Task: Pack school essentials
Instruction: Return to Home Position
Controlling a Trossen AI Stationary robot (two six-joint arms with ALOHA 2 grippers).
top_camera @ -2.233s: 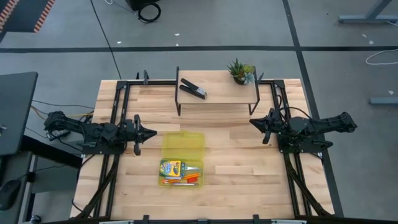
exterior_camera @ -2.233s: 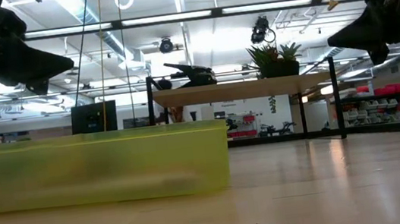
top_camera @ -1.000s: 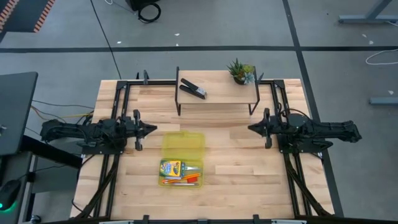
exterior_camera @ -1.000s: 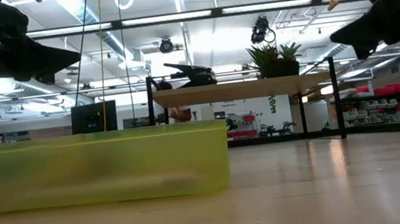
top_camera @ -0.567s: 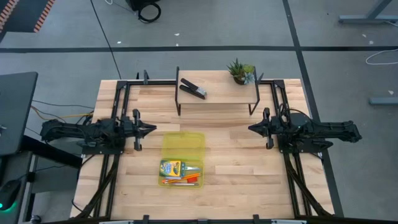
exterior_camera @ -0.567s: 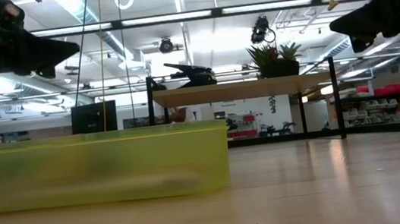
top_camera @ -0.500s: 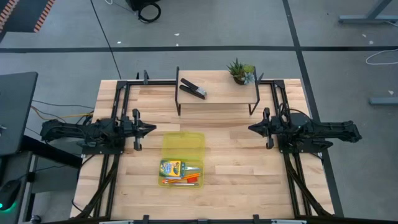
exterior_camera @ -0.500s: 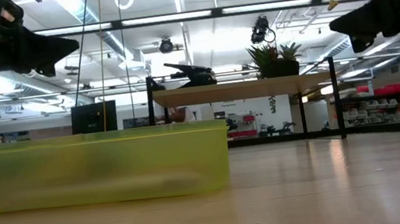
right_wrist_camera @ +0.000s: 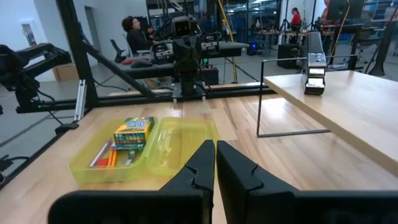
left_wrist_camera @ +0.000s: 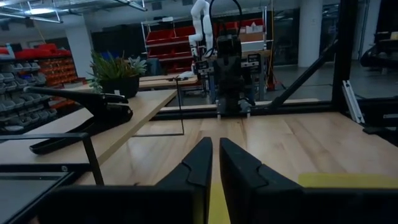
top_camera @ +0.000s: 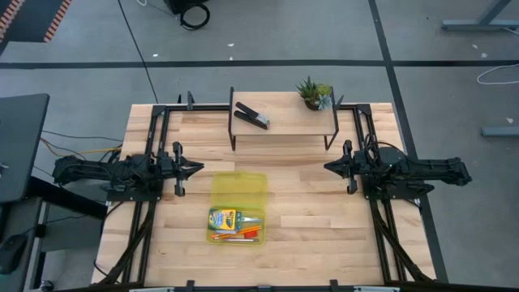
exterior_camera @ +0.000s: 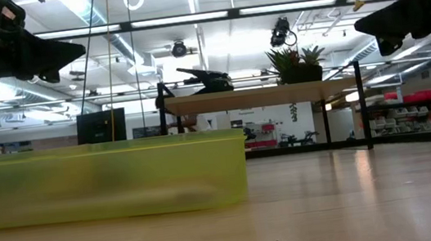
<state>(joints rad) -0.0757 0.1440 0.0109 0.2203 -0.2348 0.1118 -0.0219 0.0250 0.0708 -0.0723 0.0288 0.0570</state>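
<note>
An open yellow-green translucent case (top_camera: 238,208) lies flat on the table's middle, its empty lid half (top_camera: 241,189) toward the far edge. The near half holds the green-yellow crayon box (top_camera: 222,218), orange pencils (top_camera: 231,236) and something red (top_camera: 251,234). The right wrist view also shows the crayon box (right_wrist_camera: 132,132) and pencils (right_wrist_camera: 104,155). I cannot make out scissors or a note pad. My left gripper (top_camera: 197,168) hovers shut left of the case, above the table. My right gripper (top_camera: 328,167) hovers shut well to its right. They point at each other.
A raised wooden shelf (top_camera: 284,123) on thin black legs stands at the far edge, carrying a black stapler (top_camera: 252,116) and a small potted plant (top_camera: 314,93). Black frame rails (top_camera: 154,130) run along the table's left and right sides. Bare wood (top_camera: 300,219) lies right of the case.
Both grippers have risen slightly above the table, then kept still over the last half second. Both stay shut. The case and what is in it have not moved.
</note>
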